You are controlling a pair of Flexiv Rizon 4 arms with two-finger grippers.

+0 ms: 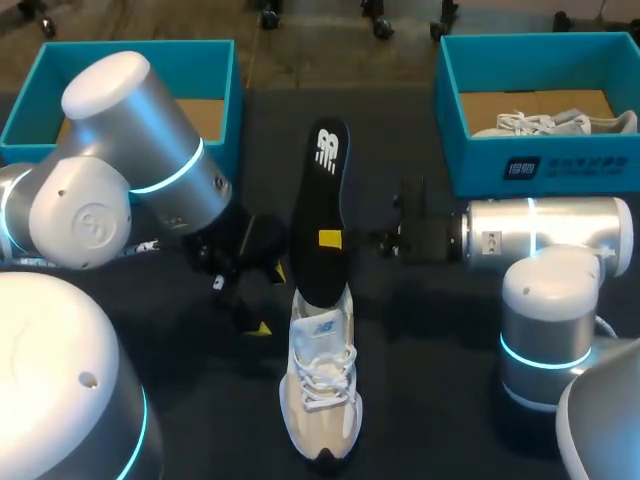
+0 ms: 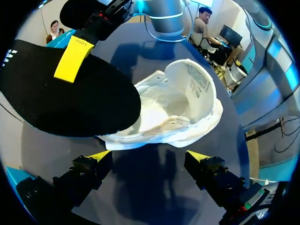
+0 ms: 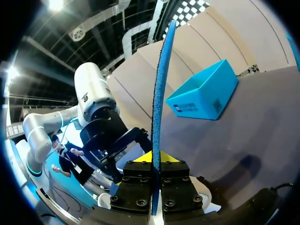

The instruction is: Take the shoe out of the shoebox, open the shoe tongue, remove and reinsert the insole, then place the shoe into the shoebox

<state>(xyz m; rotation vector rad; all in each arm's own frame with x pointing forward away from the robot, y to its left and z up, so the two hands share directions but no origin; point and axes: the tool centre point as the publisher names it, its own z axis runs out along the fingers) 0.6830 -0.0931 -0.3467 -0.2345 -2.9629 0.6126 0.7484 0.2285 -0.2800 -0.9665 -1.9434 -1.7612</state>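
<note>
A white and beige shoe [image 1: 322, 385] lies on the dark table, toe toward the front edge. A black insole [image 1: 323, 210] stands over its heel opening, reaching away toward the back. My right gripper [image 1: 335, 239] is shut on the insole's edge; in the right wrist view the insole [image 3: 160, 93] runs edge-on, blue underneath, up from between the shut fingers [image 3: 153, 157]. My left gripper [image 2: 147, 158] is open just beside the shoe [image 2: 180, 112], its yellow-tipped fingers [image 2: 99, 155] wide apart, nothing between them. The insole [image 2: 65, 96] hangs over the shoe's opening.
A teal shoebox [image 1: 520, 160] at the back right holds another white shoe [image 1: 555, 123]. A second teal box [image 1: 215, 75] stands at the back left, partly behind my left arm. My left gripper [image 1: 240, 290] sits left of the shoe's heel.
</note>
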